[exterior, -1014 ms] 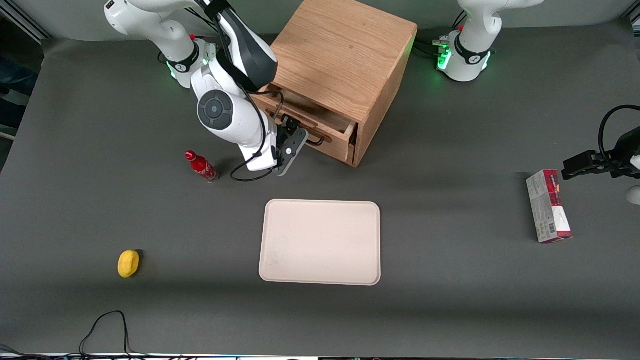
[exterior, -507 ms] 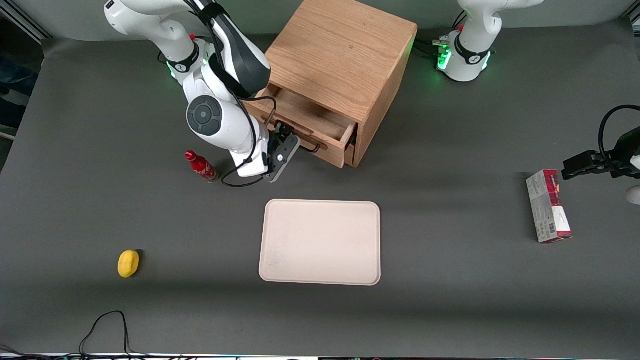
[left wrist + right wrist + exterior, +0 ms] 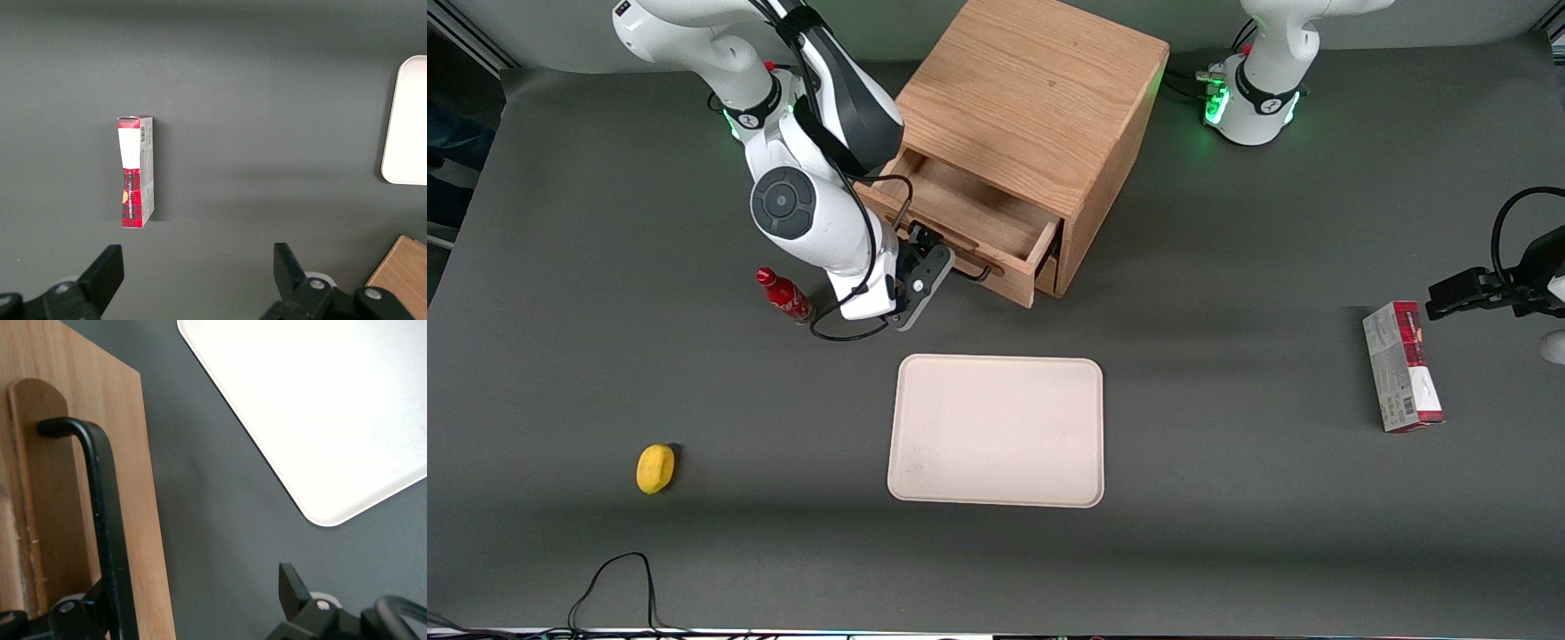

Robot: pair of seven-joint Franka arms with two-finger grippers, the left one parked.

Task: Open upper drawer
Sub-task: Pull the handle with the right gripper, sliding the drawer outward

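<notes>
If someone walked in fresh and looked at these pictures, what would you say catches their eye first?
Probably the wooden cabinet with its upper drawer pulled partly out, and the gripper at the drawer's black handle. Next comes the pale tray, lying flat nearer the front camera than the cabinet. Small bright spots follow: a red bottle beside the working arm and a yellow object toward that arm's end of the table.

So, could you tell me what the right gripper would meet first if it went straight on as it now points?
Most likely the upper drawer's black handle, which already runs between the open gripper's fingers. Past it only the table shows, though depth is unclear.
</notes>
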